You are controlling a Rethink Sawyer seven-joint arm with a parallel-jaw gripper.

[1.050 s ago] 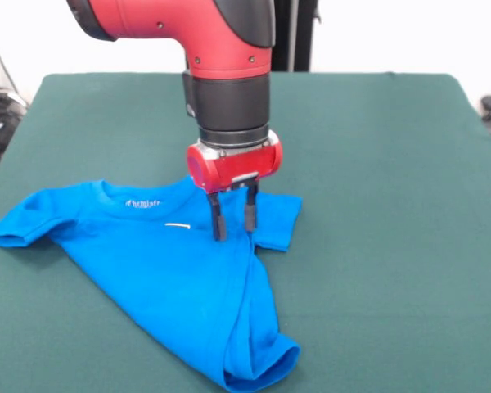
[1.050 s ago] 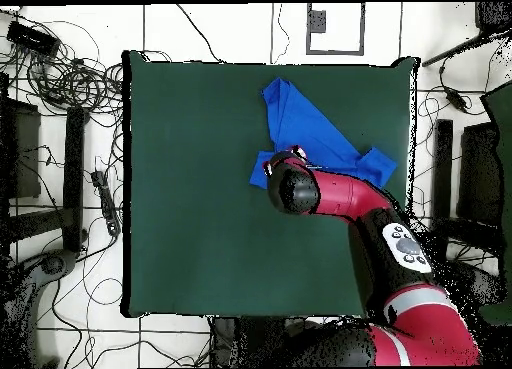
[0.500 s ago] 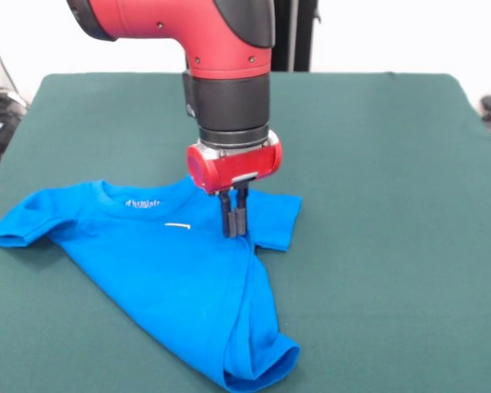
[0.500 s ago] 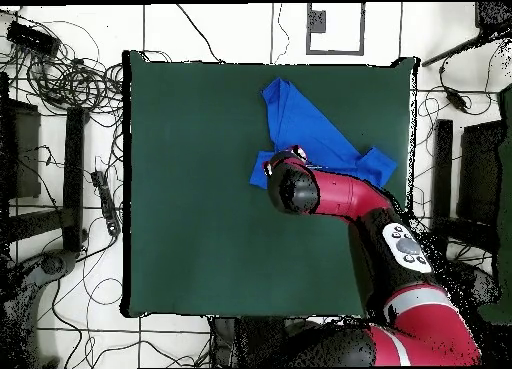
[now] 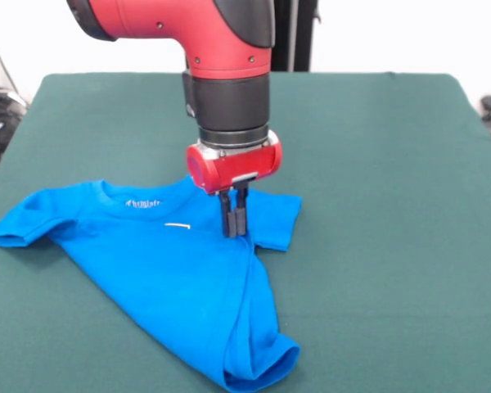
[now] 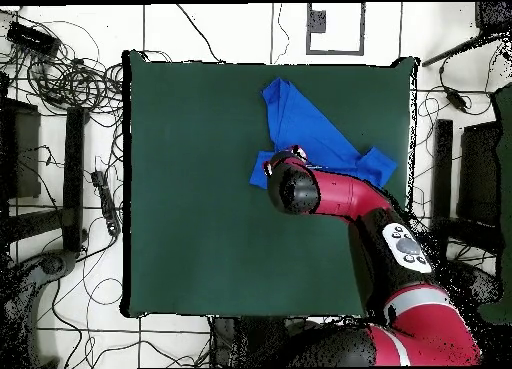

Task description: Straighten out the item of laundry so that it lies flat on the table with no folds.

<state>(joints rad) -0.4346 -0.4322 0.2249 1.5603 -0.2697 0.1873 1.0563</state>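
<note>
Front view: low, close, faces arm across green surface; near edge cropped. Overhead view: high, straight down, whole surface plus cable-strewn floor. Both share surface, blue T-shirt, red arm.

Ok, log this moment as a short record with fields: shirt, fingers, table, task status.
shirt: blue T-shirt lying on the table, collar toward the far side, lower body folded over and bunched into a narrow point at the near edge
gripper: gripper down on the shirt beside the right-hand sleeve in the front view
fingers: fingers closed together
table: green table, shirt off to one side
task status: not flat yet, folds remain
</note>
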